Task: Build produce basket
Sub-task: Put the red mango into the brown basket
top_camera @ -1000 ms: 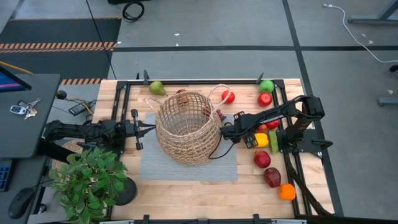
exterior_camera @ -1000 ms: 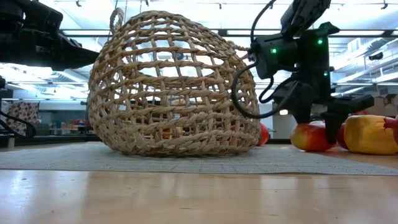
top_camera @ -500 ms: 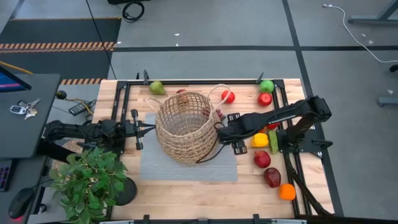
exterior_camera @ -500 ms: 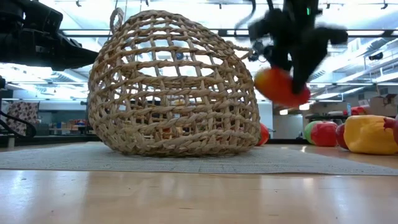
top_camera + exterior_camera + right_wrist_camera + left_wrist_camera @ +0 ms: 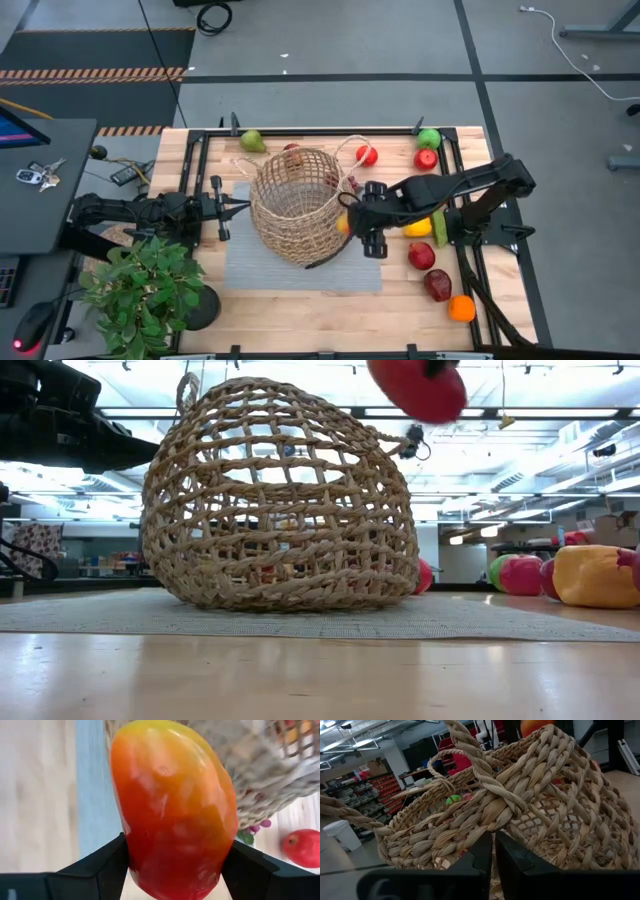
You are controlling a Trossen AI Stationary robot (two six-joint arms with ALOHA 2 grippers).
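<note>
The tan wicker basket (image 5: 295,205) stands tilted on a grey mat (image 5: 255,268); it fills the low view (image 5: 280,500). My left gripper (image 5: 243,207) is at the basket's left rim, shut and empty. My right gripper (image 5: 350,222) is just right of the basket, above the mat, shut on a red-orange toy fruit with a yellow end (image 5: 172,805). The fruit shows high up in the low view (image 5: 417,385). Other produce lies on the table's right side and behind the basket. My left gripper points its two closed fingers at the basket's woven rim (image 5: 492,817), beside the base of a loop handle, coming level from the table's left. The basket's bottom rests on the mat. My right gripper pinches the fruit's two opposite sides (image 5: 131,855) between its fingers (image 5: 102,867). The fruit is lifted clear of the table, beside the basket's right wall.
A green pear (image 5: 252,141), red apple (image 5: 367,155), green apple (image 5: 429,138), yellow pepper (image 5: 418,227), red pieces (image 5: 421,255) and an orange (image 5: 461,308) lie around. Purple grapes (image 5: 354,184) lie by the basket. A potted plant (image 5: 140,290) stands at the near left.
My right gripper has taken the red-orange fruit from beside the yellow pepper, lifted it clear of the table and carried it up and toward the table's left, to the basket's right side. The basket and my left gripper have kept still.
</note>
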